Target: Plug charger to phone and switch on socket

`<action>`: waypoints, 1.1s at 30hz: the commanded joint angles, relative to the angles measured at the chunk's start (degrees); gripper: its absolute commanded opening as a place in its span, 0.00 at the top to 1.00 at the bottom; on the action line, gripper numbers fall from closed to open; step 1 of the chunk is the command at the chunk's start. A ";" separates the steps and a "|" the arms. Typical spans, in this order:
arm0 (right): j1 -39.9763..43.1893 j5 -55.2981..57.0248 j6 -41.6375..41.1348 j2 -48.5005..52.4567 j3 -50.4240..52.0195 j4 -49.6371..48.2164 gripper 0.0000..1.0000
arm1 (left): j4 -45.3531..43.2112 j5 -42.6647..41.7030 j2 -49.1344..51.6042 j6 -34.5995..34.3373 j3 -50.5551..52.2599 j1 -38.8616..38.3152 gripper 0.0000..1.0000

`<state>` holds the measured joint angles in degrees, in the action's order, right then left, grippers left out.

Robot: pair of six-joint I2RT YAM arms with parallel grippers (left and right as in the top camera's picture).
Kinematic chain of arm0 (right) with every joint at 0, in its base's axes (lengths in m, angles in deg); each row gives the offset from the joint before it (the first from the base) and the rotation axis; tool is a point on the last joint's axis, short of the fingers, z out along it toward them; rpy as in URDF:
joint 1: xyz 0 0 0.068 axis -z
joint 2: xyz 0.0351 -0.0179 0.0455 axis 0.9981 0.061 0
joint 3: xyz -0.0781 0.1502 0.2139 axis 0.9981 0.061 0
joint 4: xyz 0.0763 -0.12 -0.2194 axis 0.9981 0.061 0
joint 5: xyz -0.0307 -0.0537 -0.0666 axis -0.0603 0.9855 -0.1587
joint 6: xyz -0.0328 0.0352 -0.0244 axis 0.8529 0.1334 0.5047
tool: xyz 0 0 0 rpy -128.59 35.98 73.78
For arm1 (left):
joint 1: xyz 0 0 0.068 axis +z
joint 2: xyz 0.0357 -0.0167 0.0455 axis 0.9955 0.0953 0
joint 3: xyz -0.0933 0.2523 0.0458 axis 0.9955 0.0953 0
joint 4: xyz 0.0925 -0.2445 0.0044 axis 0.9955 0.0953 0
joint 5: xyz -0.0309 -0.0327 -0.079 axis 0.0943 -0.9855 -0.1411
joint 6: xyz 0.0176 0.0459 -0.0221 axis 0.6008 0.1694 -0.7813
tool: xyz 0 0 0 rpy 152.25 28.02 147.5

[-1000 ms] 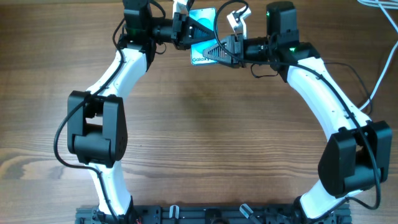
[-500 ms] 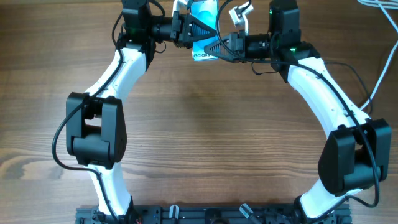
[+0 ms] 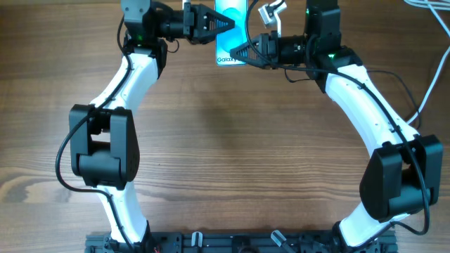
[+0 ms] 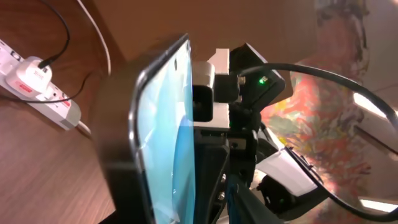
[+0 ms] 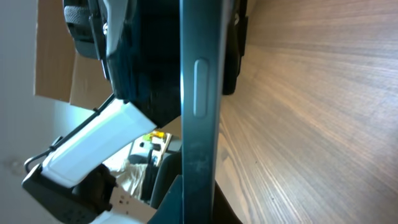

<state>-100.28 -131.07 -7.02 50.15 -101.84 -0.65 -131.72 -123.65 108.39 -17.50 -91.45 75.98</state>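
Nearest, the wooden table [image 3: 232, 161] spreads between both arms. Farther out, at twelve o'clock, the right gripper [image 3: 238, 50] is clamped on the phone [image 3: 230, 28], whose "Galaxy" end points toward six o'clock. The left gripper [image 3: 225, 22] meets the phone from nine o'clock; whether its fingers grasp it, I cannot tell. Beyond, the left wrist view shows the socket [image 4: 46, 99] with the charger [image 4: 26, 73] plugged in.

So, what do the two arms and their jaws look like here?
The left arm and right arm match: white tubular links, bulky black joint housings, thin black cables looping alongside, a small green light near each wrist. The jaws are black, tapering to points.
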 commanded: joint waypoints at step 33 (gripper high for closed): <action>-0.17 1.75 -7.08 -0.04 -0.33 -0.85 0.96 | -0.87 1.62 -1.20 -2.58 -0.63 -1.01 0.74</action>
<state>-100.68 -132.93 -11.63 50.15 -101.87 -1.61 -132.07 -122.58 108.39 -19.92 -91.45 74.53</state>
